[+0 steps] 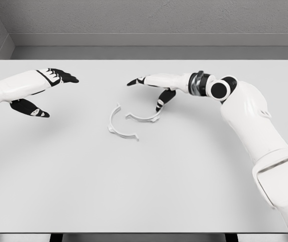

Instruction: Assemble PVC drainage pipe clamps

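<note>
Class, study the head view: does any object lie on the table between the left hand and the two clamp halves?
Nothing visible does. Only bare table separates the left hand from the nearer clamp half; the other clamp half lies beside the right hand.

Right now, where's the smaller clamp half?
Head view: smaller clamp half lies on the table near centre, just under the right hand, beside the larger clamp half.

arms: glossy white shells | right wrist: grey-black ringed joint | left hand (43, 88), right hand (156, 88): black fingers
</note>
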### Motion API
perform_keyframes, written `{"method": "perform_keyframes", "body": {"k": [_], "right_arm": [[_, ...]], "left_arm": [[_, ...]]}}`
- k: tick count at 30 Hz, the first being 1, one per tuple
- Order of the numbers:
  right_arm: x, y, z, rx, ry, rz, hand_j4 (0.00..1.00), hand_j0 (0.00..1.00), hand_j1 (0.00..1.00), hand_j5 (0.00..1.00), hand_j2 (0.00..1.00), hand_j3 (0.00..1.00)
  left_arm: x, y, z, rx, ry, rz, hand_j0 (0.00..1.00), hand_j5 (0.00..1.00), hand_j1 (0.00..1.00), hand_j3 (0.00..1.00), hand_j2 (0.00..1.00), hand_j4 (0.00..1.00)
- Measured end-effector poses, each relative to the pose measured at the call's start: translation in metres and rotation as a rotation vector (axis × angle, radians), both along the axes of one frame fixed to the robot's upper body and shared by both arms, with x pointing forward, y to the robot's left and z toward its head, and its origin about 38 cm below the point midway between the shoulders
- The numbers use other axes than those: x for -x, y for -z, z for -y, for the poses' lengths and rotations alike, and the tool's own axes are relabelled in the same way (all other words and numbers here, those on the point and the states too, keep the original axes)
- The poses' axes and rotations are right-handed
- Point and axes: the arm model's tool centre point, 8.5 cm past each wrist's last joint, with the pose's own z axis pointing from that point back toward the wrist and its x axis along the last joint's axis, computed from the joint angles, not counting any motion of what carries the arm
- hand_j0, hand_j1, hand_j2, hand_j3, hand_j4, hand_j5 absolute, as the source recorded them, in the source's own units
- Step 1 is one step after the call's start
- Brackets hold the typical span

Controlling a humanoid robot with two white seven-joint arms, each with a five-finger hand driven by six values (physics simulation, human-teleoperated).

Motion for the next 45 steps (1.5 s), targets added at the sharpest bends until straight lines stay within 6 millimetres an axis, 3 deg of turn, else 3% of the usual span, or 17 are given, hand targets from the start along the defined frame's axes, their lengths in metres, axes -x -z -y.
{"method": "perform_keyframes", "body": {"k": [10,16,19,24,28,35,41,45], "right_arm": [[-0.004,-0.002,0.022,0.021,0.031,0.005,1.00,1.00,1.00,1.00,1.00,1.00],[-0.010,-0.013,0.039,0.013,0.065,0.024,1.00,1.00,1.00,1.00,1.00,1.00],[-0.012,-0.021,0.029,-0.002,0.052,0.038,1.00,1.00,1.00,1.00,1.00,1.00],[0.000,0.001,-0.013,-0.002,-0.008,-0.001,1.00,1.00,1.00,1.00,1.00,1.00],[0.004,0.009,-0.025,0.006,-0.022,-0.017,1.00,1.00,1.00,1.00,1.00,1.00],[0.005,0.011,-0.024,0.004,-0.019,-0.019,1.00,1.00,1.00,1.00,1.00,1.00],[0.008,0.010,-0.003,0.028,-0.016,0.019,1.00,1.00,1.00,1.00,1.00,1.00],[0.013,0.004,-0.002,0.030,-0.037,0.055,1.00,1.00,1.00,1.00,1.00,1.00]], "left_arm": [[0.000,-0.001,-0.002,-0.007,-0.004,0.003,1.00,1.00,1.00,1.00,1.00,1.00],[0.001,0.003,-0.002,-0.017,-0.004,-0.004,1.00,1.00,1.00,1.00,1.00,1.00],[0.001,0.004,-0.001,-0.020,-0.004,-0.006,1.00,1.00,1.00,1.00,1.00,1.00],[-0.001,-0.004,-0.002,-0.021,-0.007,0.013,1.00,1.00,1.00,1.00,1.00,1.00],[-0.002,-0.005,-0.004,-0.022,-0.010,0.016,1.00,1.00,1.00,1.00,1.00,1.00],[-0.002,-0.006,-0.004,-0.022,-0.012,0.018,1.00,1.00,1.00,1.00,1.00,1.00],[-0.002,-0.005,-0.004,-0.022,-0.013,0.018,1.00,1.00,1.00,1.00,1.00,1.00],[-0.002,-0.006,-0.005,-0.023,-0.013,0.018,1.00,1.00,1.00,1.00,1.00,1.00]]}}
